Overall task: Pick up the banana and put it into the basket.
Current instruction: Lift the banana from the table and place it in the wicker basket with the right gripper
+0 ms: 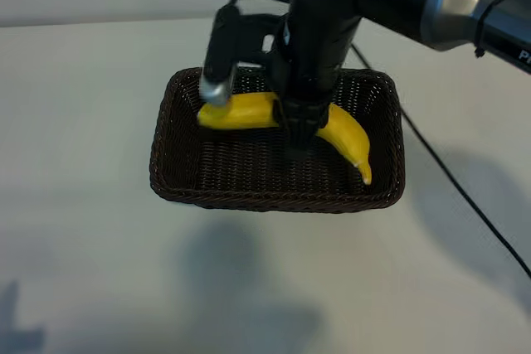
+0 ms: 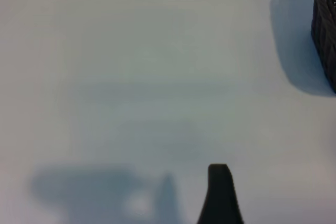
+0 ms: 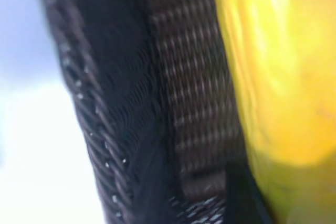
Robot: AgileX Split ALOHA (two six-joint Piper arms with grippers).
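While the right hand point(image 1: 300, 126) pinches the banana point(image 1: 241, 111) above the basket point(image 1: 174, 180), pale bare table point(image 1: 83, 122), left hand spread.

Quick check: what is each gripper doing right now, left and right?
Left gripper: open, holding nothing, over bare table beside the basket.
Right gripper: closed on the banana, above the basket.

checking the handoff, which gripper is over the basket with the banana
The right gripper: it reaches down over the basket, closed on the banana. The left gripper is off to the side over bare table.
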